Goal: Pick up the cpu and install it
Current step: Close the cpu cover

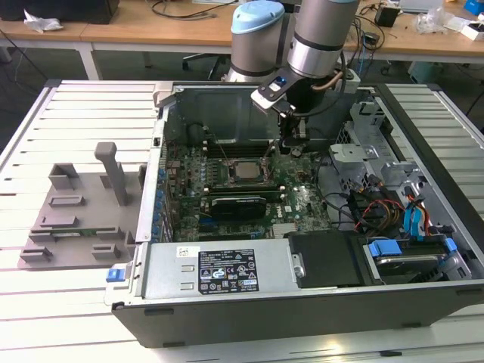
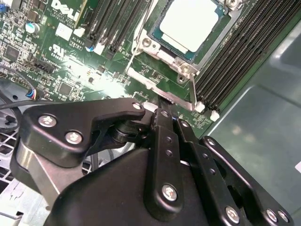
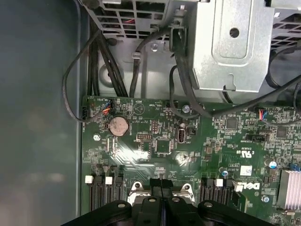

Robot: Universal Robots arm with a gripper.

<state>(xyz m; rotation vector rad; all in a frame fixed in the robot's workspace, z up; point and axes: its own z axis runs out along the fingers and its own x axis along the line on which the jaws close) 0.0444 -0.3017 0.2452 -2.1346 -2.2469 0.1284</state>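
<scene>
Pale silvery-grey top on the cpu (image 2: pixel 189 21), deep green with small white print on the motherboard (image 2: pixel 47 47). Matte black on the gripper (image 2: pixel 162 115), with silver screws (image 2: pixel 169 191). Plain grey on the tray (image 1: pixel 76 204), pale blue and silver on the arm (image 1: pixel 261 23).

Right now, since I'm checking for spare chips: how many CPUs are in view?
1. The cpu lies in the socket on the motherboard, inside the open case. The arm covers part of the board, so another could be hidden.
</scene>
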